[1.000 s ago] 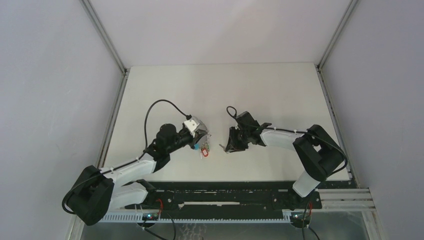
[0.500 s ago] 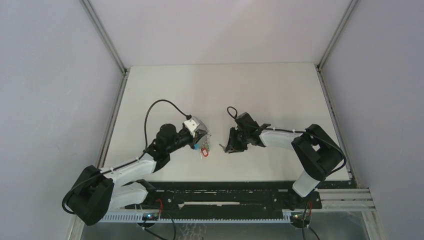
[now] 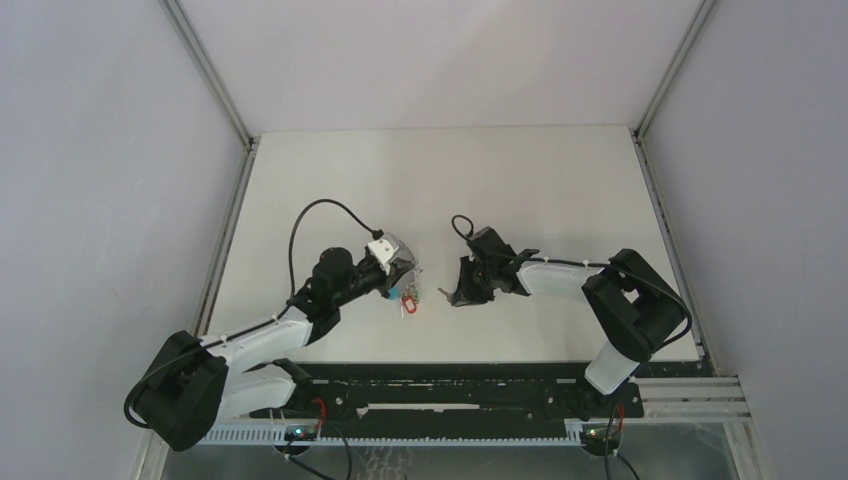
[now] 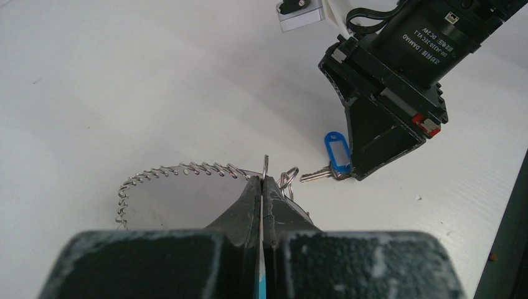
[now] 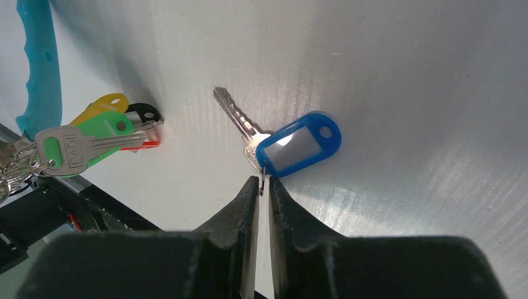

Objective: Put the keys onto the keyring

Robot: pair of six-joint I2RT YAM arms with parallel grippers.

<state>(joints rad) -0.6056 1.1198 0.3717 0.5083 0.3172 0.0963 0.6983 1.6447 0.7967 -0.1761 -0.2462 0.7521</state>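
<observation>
keyring point(image 4: 187, 168) clenched in left end effector point(image 4: 262, 187) beside key point(image 4: 336, 152), right end effector point(image 5: 261, 187) nearly closed astride key's ring, grip unclear

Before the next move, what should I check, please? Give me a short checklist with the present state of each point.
1. Left claw closed on the keyring: ok.
2. Open wire end of the keyring sticks up free above the left claw: ok.
3. Right claw placed at the head of the key: ok.
4. Right claw's grip firm: cannot tell; a thin gap shows between the jaws.
5. Key lifted off the table: not ok; it seems to lie flat.
6. Key threaded on the keyring: not ok; they are apart.
</observation>
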